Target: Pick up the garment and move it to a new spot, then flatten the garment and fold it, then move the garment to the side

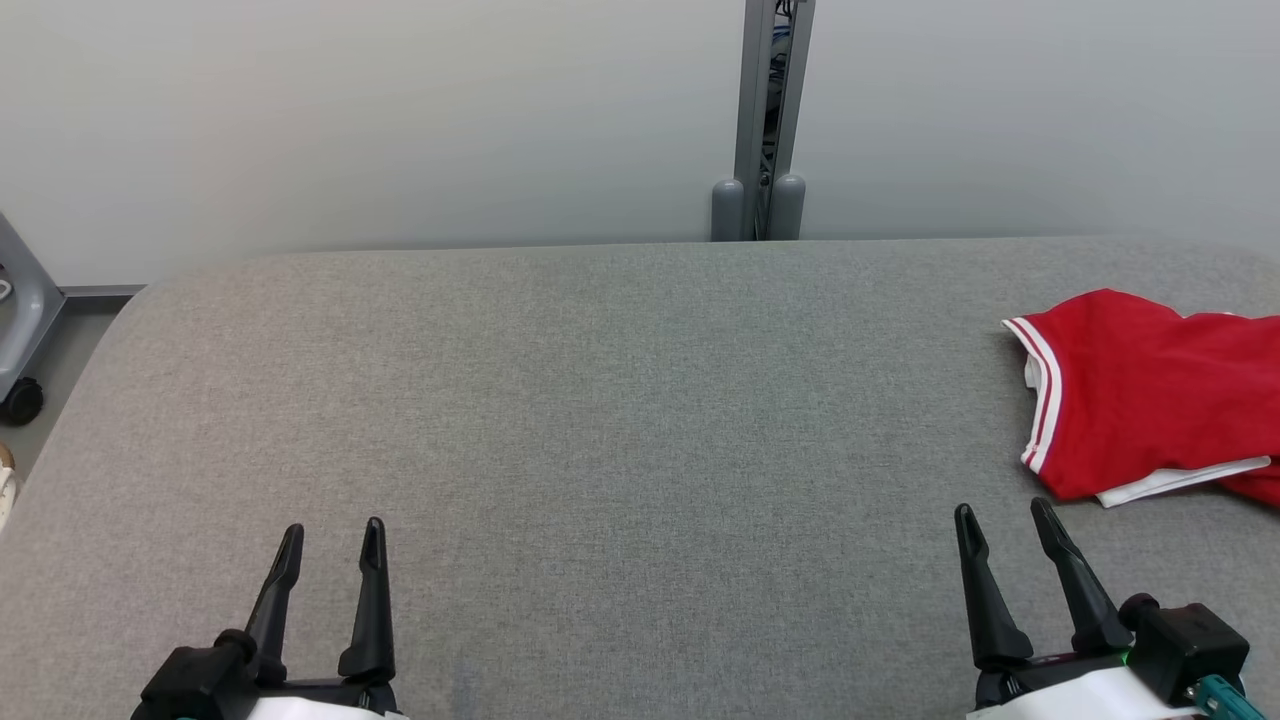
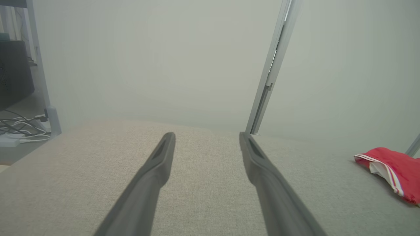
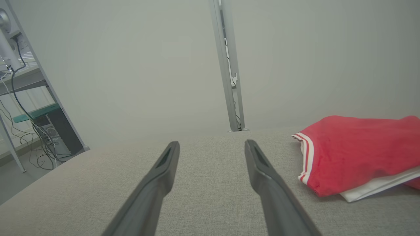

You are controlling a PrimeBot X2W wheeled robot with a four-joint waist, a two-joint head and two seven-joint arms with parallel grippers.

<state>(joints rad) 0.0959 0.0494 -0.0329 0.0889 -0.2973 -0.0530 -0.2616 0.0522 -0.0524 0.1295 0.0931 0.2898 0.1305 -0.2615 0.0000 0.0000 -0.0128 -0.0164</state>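
Crumpled red garment (image 1: pixel 1150 400) with white-striped trim on a grey woven-cloth table (image 1: pixel 600 400), pale wall (image 1: pixel 400 120) behind. Left pincer (image 1: pixel 334 530) and right pincer (image 1: pixel 1002 510) spread wide, empty.

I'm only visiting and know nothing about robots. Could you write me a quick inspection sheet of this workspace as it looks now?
Surface: grey fabric-covered table, smooth.
Job's things: red garment with white trim, rumpled at the table's right side, untouched.
Clutter: nothing seen.
Grippers: left gripper and right gripper both open and empty; the right one is near the garment but apart from it.
Cables: loose cables on the floor left of the table.
Surroundings: pale wall, metal post behind the table, caster wheel at left.
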